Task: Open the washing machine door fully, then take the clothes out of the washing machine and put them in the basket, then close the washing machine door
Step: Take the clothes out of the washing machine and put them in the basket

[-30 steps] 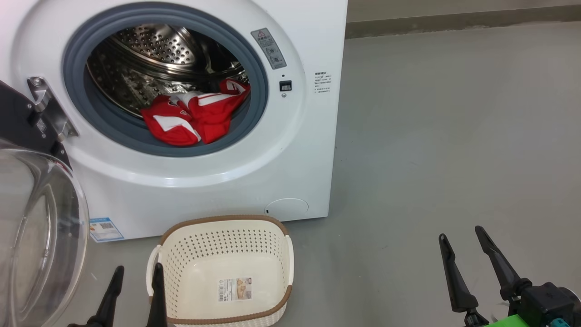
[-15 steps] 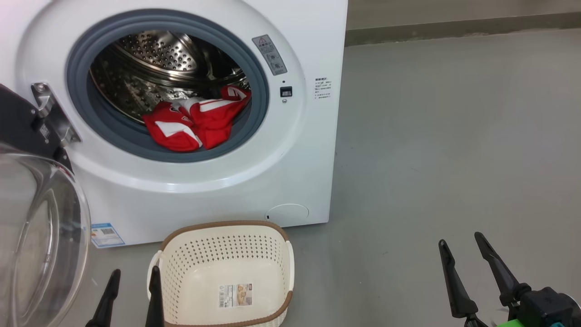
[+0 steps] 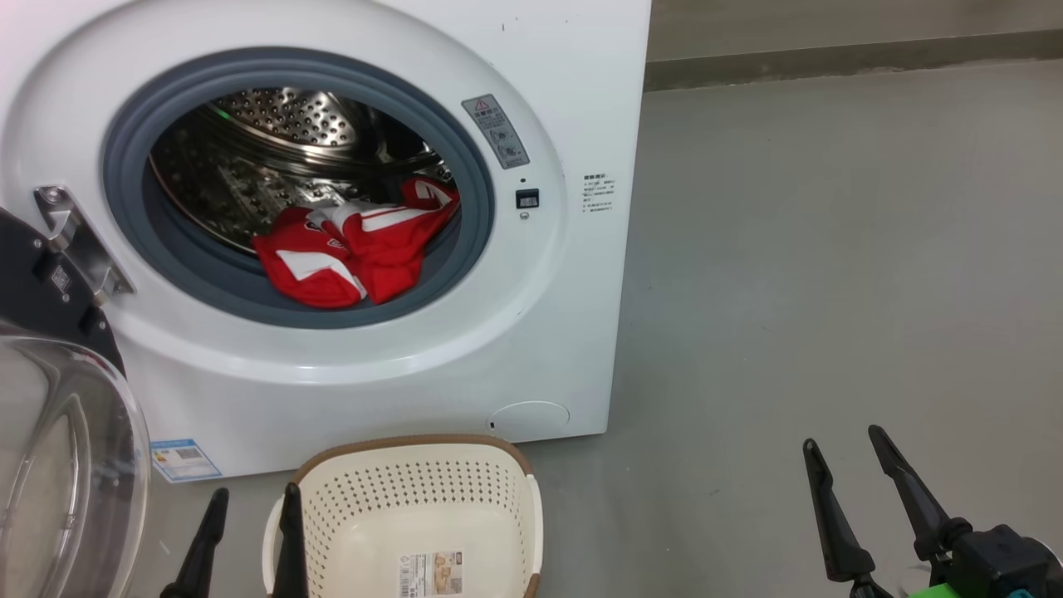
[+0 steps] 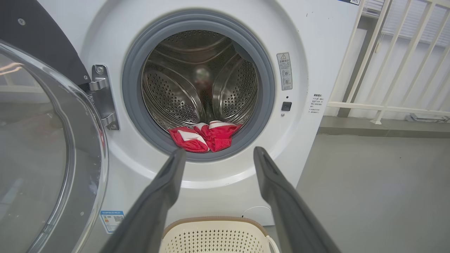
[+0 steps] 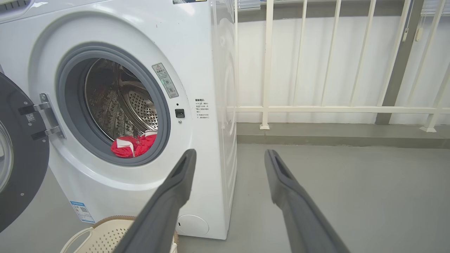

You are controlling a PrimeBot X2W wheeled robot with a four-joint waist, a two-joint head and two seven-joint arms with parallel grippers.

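Looking from the head, I see left gripper (image 3: 255,490) at 7 o'clock, right gripper (image 3: 840,438) at 5, both spread wide, empty. Left wrist: clothes (image 4: 205,138) in the washing machine (image 4: 218,182), 12 o'clock off my fingertips; basket (image 4: 211,220) at 6. Right wrist: washing machine door (image 5: 21,168) open at 9.

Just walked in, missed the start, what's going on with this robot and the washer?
A robot is unloading the washing machine. The washing machine door is swung open on the left, and the clothes lie at the drum's front lip. The basket on the floor holds no clothes. The left tool and right tool are open, holding nothing.
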